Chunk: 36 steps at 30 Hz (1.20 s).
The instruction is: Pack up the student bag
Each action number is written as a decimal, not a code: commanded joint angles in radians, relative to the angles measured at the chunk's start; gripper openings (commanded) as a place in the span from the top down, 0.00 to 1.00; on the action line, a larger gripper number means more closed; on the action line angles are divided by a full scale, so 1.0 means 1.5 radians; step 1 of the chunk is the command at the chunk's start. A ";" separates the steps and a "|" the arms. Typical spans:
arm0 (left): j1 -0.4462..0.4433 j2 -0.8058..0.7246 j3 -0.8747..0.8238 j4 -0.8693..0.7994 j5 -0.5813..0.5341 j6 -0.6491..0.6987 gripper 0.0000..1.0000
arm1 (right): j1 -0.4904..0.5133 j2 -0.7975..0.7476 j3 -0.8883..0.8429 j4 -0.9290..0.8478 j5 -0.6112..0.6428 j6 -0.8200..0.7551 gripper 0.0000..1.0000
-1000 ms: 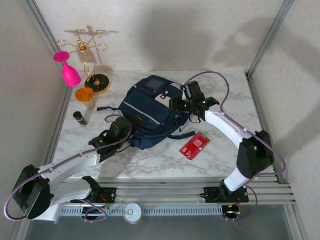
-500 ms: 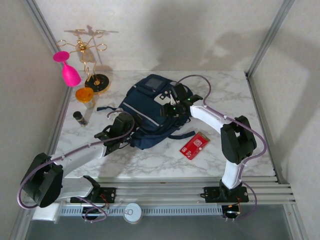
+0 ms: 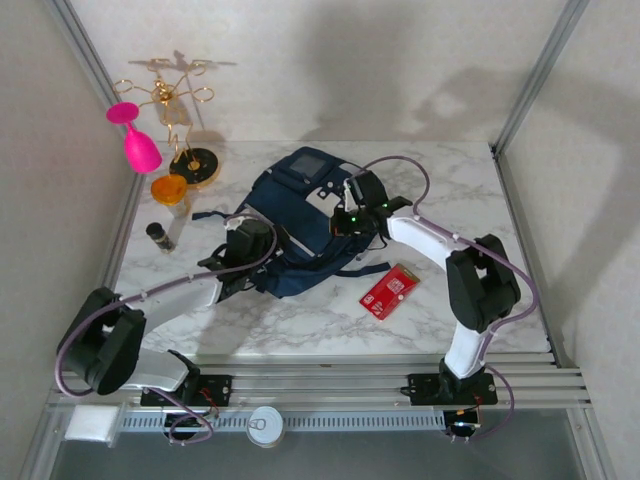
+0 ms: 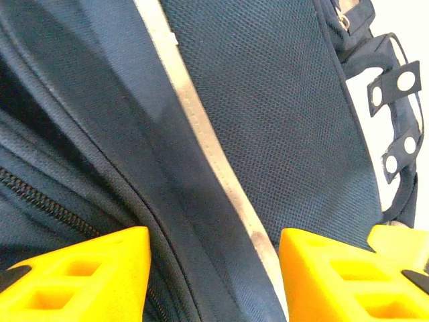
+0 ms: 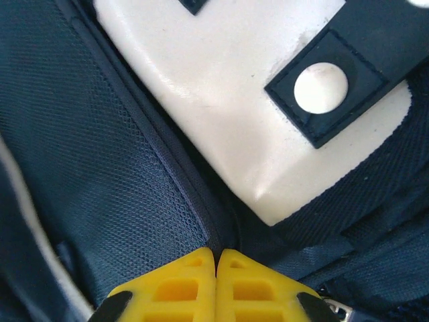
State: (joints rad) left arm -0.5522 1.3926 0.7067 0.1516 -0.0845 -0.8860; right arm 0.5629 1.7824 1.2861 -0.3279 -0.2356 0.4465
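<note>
The marble desk (image 3: 440, 190) carries everything. In its middle, a little toward the far side, lies the student bag (image 3: 290, 215), navy with pale stripes, in nearly the same place as one second ago.

Both arms have come in over it since then. The left arm (image 3: 170, 295) reaches further forward. The left claw (image 3: 250, 240), which was at the near left edge of the bag, now sits on the bag's near left part. In the left wrist view the left claw (image 4: 211, 268) has its yellow fingers (image 4: 74, 268) apart, and a pale stripe (image 4: 208, 141) of the bag (image 4: 281, 100) runs between them.

The right arm (image 3: 430, 240) was higher beyond the bag's right side. The right claw (image 3: 345, 215) is now down on the bag, beside the pale patch (image 3: 322, 200). In the right wrist view the right claw (image 5: 216, 258) has come together. Its two tips meet at a dark seam of the bag (image 5: 100, 168), just below the patch (image 5: 221, 100). I cannot tell whether any fabric is caught between them.

The other things have stayed in place:
- the gold wire rack (image 3: 178, 110) at the far left corner
- the pink glass (image 3: 137, 140) hanging on it
- the red packet (image 3: 388, 291) to the near right of the bag
- the jar with an orange lid (image 3: 170, 192)
- the small dark tube (image 3: 160, 236) near the jar
</note>
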 commanded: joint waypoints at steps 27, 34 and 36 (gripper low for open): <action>-0.138 -0.209 -0.007 -0.146 -0.052 -0.047 0.39 | -0.004 -0.160 -0.167 0.260 -0.038 0.310 1.00; -0.222 -0.125 0.062 -0.185 -0.123 -0.048 0.44 | -0.004 -0.189 -0.184 0.278 -0.029 0.355 1.00; -0.245 -0.097 0.085 -0.186 -0.147 -0.056 0.48 | -0.004 -0.192 -0.194 0.287 -0.030 0.368 1.00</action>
State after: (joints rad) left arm -0.8845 1.2129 0.7692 -0.0875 -0.2077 -0.9443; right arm 0.5488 1.5452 1.0111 0.0273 -0.2642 0.9482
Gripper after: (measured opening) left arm 0.528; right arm 0.061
